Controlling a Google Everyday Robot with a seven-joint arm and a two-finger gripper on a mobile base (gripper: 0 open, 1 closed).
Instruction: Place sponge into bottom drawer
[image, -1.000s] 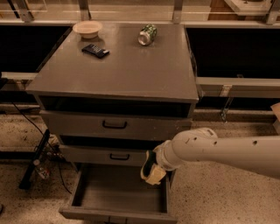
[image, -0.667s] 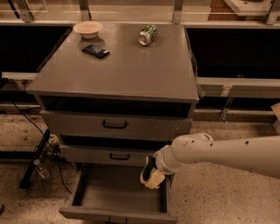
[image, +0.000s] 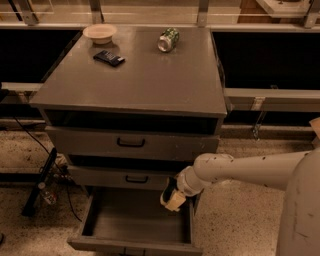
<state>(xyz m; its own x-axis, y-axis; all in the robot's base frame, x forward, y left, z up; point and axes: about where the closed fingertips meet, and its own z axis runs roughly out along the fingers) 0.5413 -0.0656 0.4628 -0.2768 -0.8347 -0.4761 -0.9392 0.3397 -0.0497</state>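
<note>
The bottom drawer (image: 135, 244) is pulled open below the grey cabinet, and its inside is plain grey. My gripper (image: 172, 197) reaches in from the right on a white arm and hangs over the drawer's right rear corner. It is shut on the sponge (image: 174, 202), whose pale yellow foam shows below the dark fingers. The sponge is held above the drawer floor, close to the right wall.
Two shallower drawers with black handles (image: 131, 143) sit closed above. On the cabinet top (image: 150, 80) lie a pale bowl (image: 100, 33), a flat black packet (image: 109, 58) and a green-patterned can (image: 169, 39) on its side. Cables and a black stand (image: 40, 185) are on the floor at left.
The gripper with the sponge has edged slightly left and down over the open drawer. Nothing else has moved.
</note>
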